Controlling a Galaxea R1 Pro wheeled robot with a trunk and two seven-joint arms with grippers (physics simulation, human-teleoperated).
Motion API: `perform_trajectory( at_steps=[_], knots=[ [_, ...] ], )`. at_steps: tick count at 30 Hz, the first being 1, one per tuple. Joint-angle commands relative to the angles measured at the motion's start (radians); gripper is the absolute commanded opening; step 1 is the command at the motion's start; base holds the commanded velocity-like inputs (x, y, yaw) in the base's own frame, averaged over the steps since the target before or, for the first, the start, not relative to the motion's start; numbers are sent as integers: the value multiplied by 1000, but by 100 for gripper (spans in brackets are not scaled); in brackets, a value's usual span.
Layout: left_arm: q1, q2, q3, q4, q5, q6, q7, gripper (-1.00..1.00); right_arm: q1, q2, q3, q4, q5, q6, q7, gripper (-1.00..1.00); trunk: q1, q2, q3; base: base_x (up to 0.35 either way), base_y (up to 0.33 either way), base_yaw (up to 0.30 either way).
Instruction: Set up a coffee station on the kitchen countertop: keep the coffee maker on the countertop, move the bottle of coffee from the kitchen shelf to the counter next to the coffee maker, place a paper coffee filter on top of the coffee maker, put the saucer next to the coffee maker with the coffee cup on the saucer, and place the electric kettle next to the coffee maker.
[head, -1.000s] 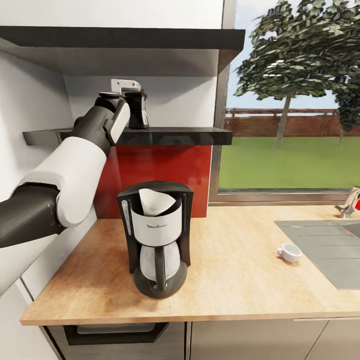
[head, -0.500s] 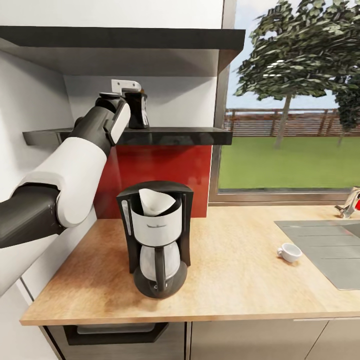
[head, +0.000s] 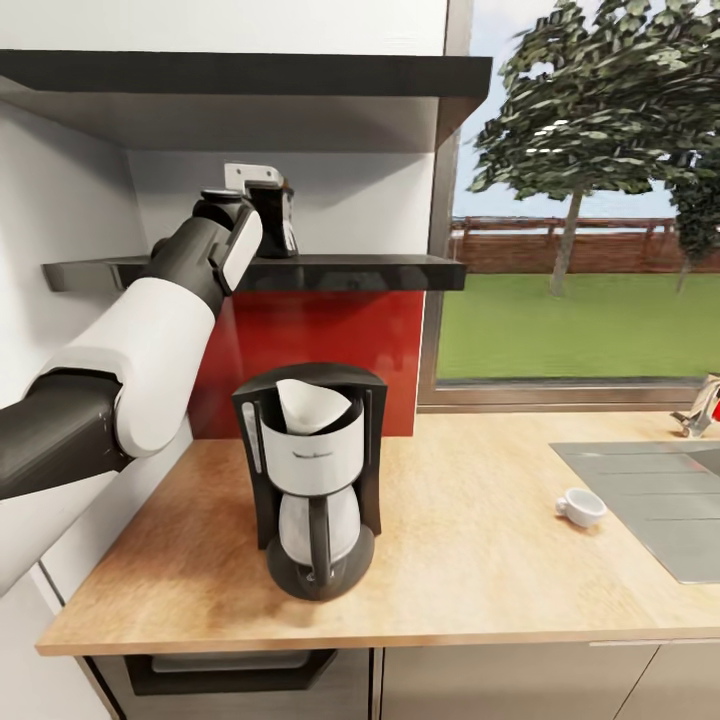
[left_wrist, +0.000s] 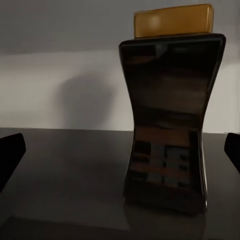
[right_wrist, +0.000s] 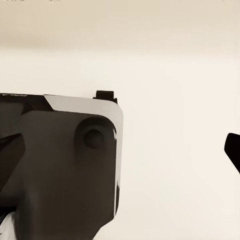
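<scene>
The bottle of coffee (head: 273, 222), dark and waisted with an amber lid, stands upright on the black kitchen shelf (head: 350, 271). My left arm (head: 190, 270) reaches up to it. In the left wrist view the bottle (left_wrist: 170, 120) stands just ahead of my open left gripper (left_wrist: 121, 152), with one fingertip (left_wrist: 10, 155) at each edge. The black-and-white coffee maker (head: 315, 470) stands on the wooden countertop (head: 470, 560) with a white paper filter (head: 312, 402) in its top. A white coffee cup (head: 580, 507) stands upright on the counter. My right gripper (right_wrist: 122, 150) looks open over a pale surface.
A grey sink drainboard (head: 650, 490) is set into the counter at the right, with a tap (head: 700, 405) behind it. A second shelf (head: 250, 95) hangs above the bottle. A red backsplash (head: 320, 350) and a window lie behind. A dark and white robot part (right_wrist: 65, 170) shows in the right wrist view.
The head view has shifted a little. My left arm stays at the shelf by the bottle, with hardly any movement. Nothing was taken hold of or let go.
</scene>
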Motion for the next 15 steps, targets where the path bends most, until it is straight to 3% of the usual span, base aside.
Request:
perform_trajectory(
  at_steps=[1,6,15],
  knots=[
    [0,0,-3,-1,-5,6,2,100,0,-1,8,-2,-10,6,2,100,1,0,0,150,0,0],
    [2,0,-1,-1,-5,5,2,100,0,-1,9,-2,-10,6,2,100,1,0,0,149,0,0],
    [7,0,-1,3,-4,3,2,100,0,-1,8,-3,-11,6,2,100,1,0,0,11,0,-7]
  ],
)
